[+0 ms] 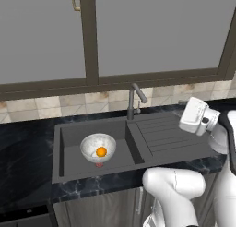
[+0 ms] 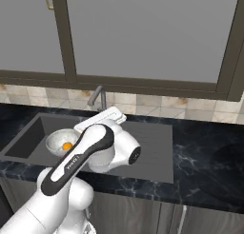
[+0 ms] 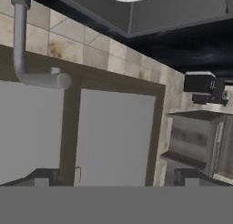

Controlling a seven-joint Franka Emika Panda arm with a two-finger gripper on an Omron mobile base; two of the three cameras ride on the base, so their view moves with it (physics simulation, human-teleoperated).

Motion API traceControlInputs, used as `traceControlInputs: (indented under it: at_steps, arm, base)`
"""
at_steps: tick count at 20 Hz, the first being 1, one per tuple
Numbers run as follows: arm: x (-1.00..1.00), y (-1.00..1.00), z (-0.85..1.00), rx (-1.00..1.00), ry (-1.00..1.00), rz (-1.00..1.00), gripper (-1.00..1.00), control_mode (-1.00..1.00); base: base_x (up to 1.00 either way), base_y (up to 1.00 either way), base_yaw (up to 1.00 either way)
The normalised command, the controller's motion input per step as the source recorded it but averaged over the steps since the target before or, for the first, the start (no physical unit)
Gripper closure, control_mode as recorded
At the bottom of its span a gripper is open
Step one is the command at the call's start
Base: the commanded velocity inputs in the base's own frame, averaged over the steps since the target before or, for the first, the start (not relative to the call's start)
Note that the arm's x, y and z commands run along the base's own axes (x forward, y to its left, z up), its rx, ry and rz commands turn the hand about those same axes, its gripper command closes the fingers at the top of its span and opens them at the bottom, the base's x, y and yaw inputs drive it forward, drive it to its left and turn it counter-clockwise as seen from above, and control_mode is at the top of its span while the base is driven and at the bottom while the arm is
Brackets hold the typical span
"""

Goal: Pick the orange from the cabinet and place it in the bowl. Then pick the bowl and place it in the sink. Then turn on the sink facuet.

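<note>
Arm: white with dark joints, rising in front of the counter (image 1: 27, 143); in the left base view its wrist block sits above the ribbed drainboard (image 1: 168, 136), to the right of the sink (image 1: 69, 134).
Writing: small white lettering runs along the arm's dark strip in the right base view, too small to read.
Hand: two dark fingertips (image 3: 43, 176) poke up at the bottom of the hand view, well apart from each other with nothing between them; the hand (image 3: 116, 177) is open and holding nothing.
Hand's outlook: the view is rolled upside down, with the sink basin at the top and the cabinet (image 3: 113, 136) doors below.
Bowl: the white speckled bowl (image 1: 98, 147) rests on the floor of the sink, on its left half, over a small red drain mark.
Orange: the orange (image 1: 101, 152) lies inside the bowl, near its centre.
Bowl relative to hand: well apart, to the left of the wrist block, across the divider between sink and drainboard.
Sink facuet: the sink facuet (image 1: 135, 99) stands upright at the back rim of the sink, its spout bent over.
Cabinet: dark brown frames with pale grey panels, doors shut, above a tiled wall behind the sink.
</note>
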Motion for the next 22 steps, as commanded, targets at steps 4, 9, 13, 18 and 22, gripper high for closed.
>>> traceControlInputs:
  at_steps: [4,9,13,18,22]
  arm:
    - [0.50,0.04,-0.21,0.02,0.10,0.00,-1.00,-1.00]
    - [0.58,0.00,-0.37,0.00,0.01,-0.01,-1.00,-1.00]
    - [0.76,0.00,-0.39,0.00,0.00,-0.02,-1.00,-1.00]
    - [0.89,0.00,-0.33,0.00,0.00,-0.02,-1.00,-1.00]
    - [0.64,-0.14,-0.31,0.00,0.00,0.00,-1.00,-1.00]
  base:
    - [0.00,0.00,0.00]
    - [0.00,0.00,0.00]
    - [0.00,0.00,0.00]
    - [0.00,0.00,0.00]
    - [0.00,0.00,0.00]
